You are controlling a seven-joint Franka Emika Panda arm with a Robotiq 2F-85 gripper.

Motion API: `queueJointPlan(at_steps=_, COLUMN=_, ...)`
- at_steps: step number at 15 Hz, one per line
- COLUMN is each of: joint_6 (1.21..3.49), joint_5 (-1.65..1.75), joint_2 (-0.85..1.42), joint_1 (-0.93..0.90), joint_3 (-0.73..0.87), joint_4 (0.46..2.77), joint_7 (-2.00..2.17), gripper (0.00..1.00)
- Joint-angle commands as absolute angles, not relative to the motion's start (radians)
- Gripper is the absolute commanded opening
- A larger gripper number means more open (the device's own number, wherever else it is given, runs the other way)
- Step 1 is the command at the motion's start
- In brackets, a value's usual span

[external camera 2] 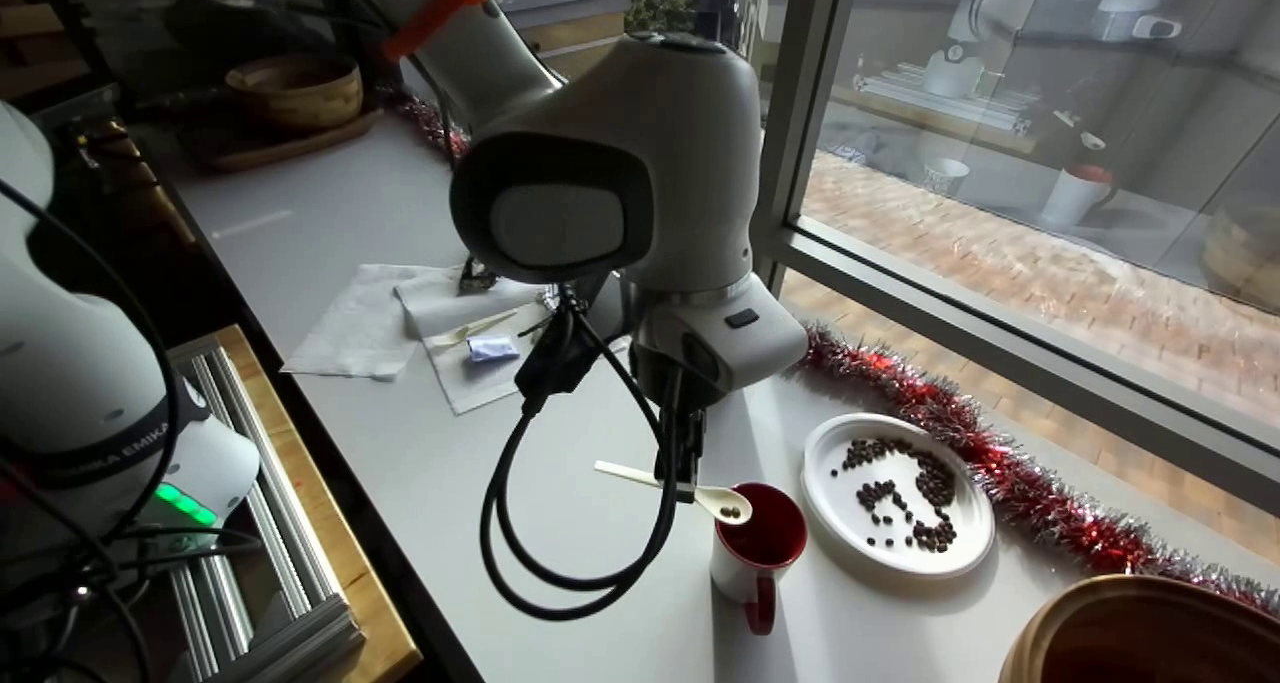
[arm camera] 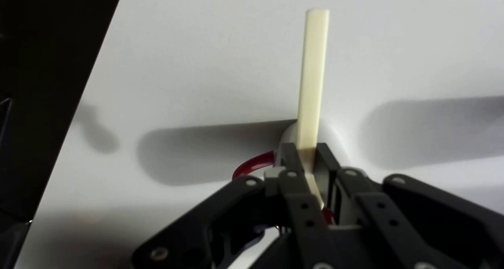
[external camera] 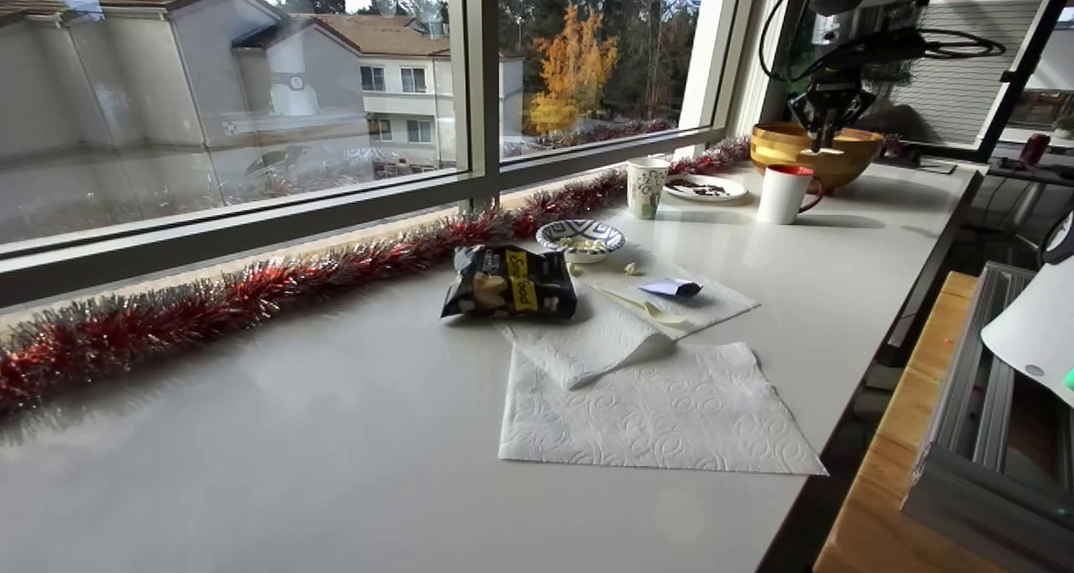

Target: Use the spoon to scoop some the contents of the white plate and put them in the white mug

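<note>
My gripper is shut on the handle of a cream spoon; the handle stretches out past the fingertips in the wrist view. The spoon's bowl holds a few dark bits and overlaps the rim of the white mug, seemingly just above it. The mug has a red inside and red handle; it stands upright in both exterior views and is partly hidden under the jaws in the wrist view. The white plate lies beside it with the contents, many scattered dark bits.
A golden-brown bowl stands close to the mug, also at the lower right. A paper cup, patterned bowl, snack bag and paper towels lie further along. Red tinsel lines the window.
</note>
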State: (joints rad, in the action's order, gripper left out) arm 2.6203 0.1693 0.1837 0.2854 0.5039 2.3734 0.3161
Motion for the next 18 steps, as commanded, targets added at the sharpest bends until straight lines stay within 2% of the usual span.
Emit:
queueJointPlan(at_steps=1, joint_6=2.592, joint_5=0.285, joint_2=0.260, joint_1=0.267, joint_3=0.512, joint_4=2.304, joint_7=0.403, gripper=0.04)
queueJointPlan(at_steps=8, joint_6=2.621, joint_5=0.435, joint_2=0.336, joint_1=0.195, joint_3=0.561, joint_4=2.268, joint_7=0.513, gripper=0.04)
queueJointPlan(at_steps=14, joint_6=2.627, joint_5=0.648, joint_2=0.339, joint_1=0.079, joint_3=0.650, joint_4=2.270, joint_7=0.695, gripper=0.04)
queueJointPlan(at_steps=18, joint_6=2.613, joint_5=0.773, joint_2=0.331, joint_1=0.055, joint_3=0.652, joint_4=2.275, joint_7=0.771, gripper=0.04)
